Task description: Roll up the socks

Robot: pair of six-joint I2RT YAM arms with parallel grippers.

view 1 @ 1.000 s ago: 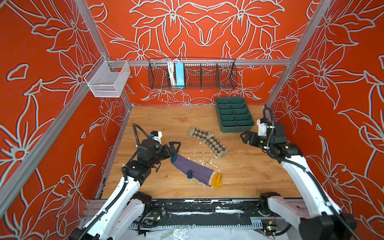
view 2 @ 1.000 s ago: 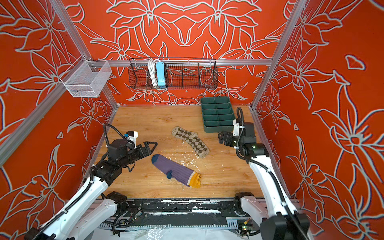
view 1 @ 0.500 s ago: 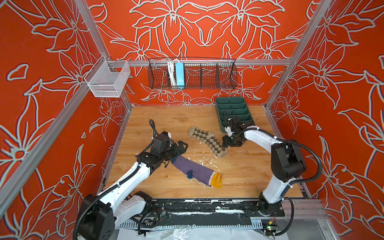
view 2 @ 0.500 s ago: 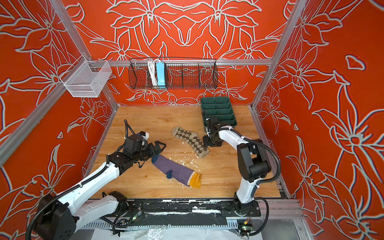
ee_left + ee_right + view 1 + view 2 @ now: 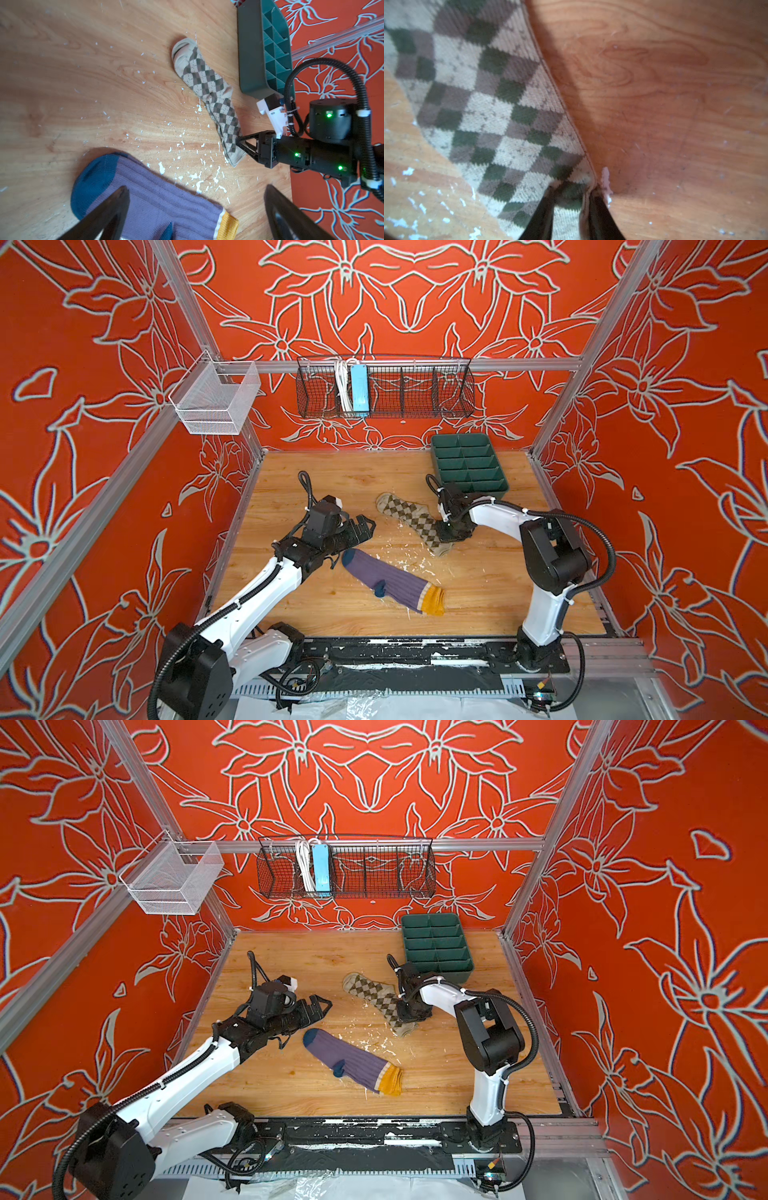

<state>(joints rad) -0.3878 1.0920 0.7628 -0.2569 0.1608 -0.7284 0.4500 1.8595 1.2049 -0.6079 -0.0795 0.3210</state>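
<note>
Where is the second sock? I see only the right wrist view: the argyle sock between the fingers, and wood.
Observer: The purple sock lies flat nearer the front of the table, apart from the argyle sock.
Operator: Is the left hand busy with it?
Observer: No. The left hand is open and empty, and it hovers near the sock's navy toe.
Operator: Which end of the argyle sock does my hand pinch?
Observer: The right hand pinches it near the plain beige end, the one closer to the purple sock.
</note>
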